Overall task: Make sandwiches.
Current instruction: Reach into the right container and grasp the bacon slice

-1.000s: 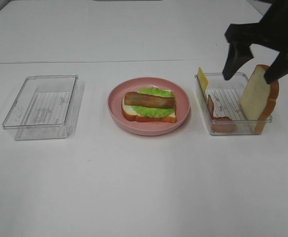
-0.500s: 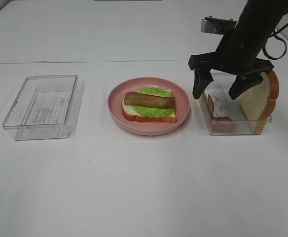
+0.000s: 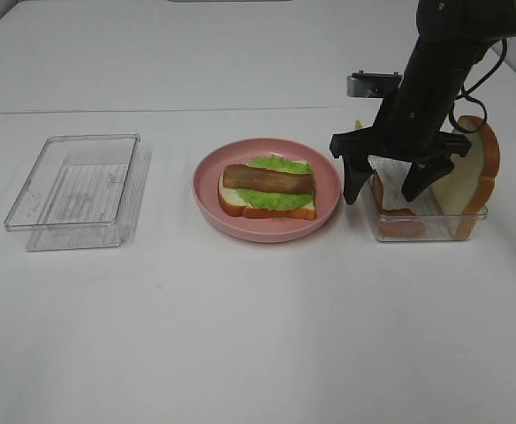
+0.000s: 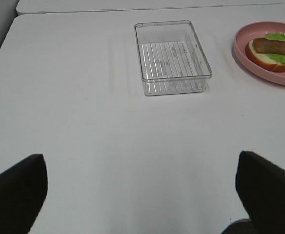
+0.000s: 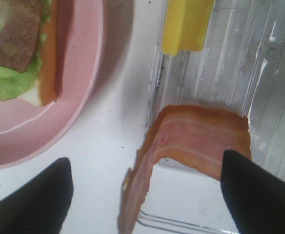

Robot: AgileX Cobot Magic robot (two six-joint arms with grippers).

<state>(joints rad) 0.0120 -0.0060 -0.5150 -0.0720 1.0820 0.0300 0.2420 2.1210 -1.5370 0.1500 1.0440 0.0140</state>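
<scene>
- A plate [image 3: 207, 196] sits in the middle of the table [image 3: 258, 336].
- On the plate lies a sandwich stack [image 3: 267, 189]: bread at the bottom, lettuce on it, bacon on top.
- The left tray [image 3: 74, 185] sits left of the plate, well apart.
- The right tray [image 3: 435, 228] sits just beside the plate, on its right.
- In the right tray, a bread slice [image 3: 470, 172] stands at the right wall, a bacon strip [image 5: 196, 136] leans at the left wall, and cheese [image 5: 187, 24] stands behind it.
- The right gripper [image 3: 380, 196] hangs over the right tray's left side.

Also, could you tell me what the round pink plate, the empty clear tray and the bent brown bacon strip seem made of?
Round pink plate: probably hard plastic, smooth; soft highlights along its rim.
Empty clear tray: rigid transparent plastic; table shows through its ribbed floor.
Bent brown bacon strip: likely soft rubbery toy material, matte; it curves limply.
</scene>
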